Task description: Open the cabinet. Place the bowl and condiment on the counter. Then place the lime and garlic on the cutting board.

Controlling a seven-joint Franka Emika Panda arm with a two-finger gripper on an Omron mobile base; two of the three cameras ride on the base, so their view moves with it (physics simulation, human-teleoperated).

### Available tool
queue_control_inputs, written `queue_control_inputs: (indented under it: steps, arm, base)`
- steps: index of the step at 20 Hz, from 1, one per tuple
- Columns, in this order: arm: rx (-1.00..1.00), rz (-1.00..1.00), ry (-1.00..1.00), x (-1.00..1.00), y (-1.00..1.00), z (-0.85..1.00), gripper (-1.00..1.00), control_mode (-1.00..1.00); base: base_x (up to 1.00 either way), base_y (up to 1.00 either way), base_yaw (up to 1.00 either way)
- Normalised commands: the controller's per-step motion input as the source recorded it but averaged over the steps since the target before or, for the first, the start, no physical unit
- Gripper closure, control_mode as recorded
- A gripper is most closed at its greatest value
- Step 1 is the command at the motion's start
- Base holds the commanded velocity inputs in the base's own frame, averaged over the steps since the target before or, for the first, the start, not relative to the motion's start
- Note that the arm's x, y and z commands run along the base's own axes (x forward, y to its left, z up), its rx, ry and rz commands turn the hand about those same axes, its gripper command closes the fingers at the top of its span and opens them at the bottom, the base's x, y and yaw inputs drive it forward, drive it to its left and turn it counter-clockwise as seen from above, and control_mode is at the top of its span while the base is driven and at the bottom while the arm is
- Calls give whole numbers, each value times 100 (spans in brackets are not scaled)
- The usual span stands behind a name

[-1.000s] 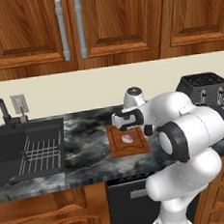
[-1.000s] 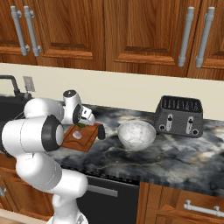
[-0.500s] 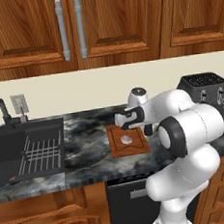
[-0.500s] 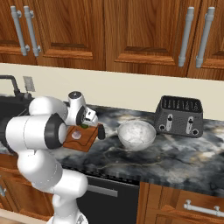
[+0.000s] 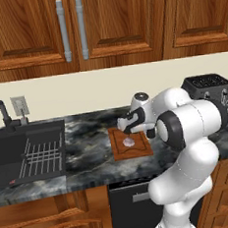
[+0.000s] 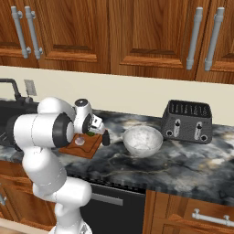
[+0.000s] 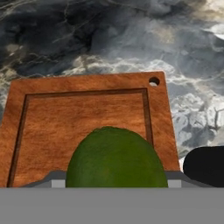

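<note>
Now the two-finger gripper (image 6: 95,130) grips the small round green lime (image 7: 116,158) between its jaws — held above the square brown wooden cutting board (image 7: 87,122). Whitish-pink garlic bulb (image 5: 129,141) lies on that board, just beside and below the hand — black-grey marbled counter (image 6: 192,160) underneath.

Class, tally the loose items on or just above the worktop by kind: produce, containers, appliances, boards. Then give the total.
Produce: 2 (lime, garlic)
Containers: 2 (bowl, condiment bottle)
Appliances: 1 (toaster)
Boards: 1 (cutting board)
Total: 6
</note>
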Motion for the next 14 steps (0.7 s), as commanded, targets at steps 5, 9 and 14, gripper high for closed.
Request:
queue_control_inputs:
  steps: [5, 9, 14]
  arm:
    - [0, 0, 0, 1, 0, -9, 100, -100]
    - [0, 0, 0, 1, 0, -11, 100, -100]
    - [0, 0, 0, 0, 0, -11, 100, -100]
  base:
    - [0, 0, 0]
    - [0, 0, 0]
    - [0, 0, 0]
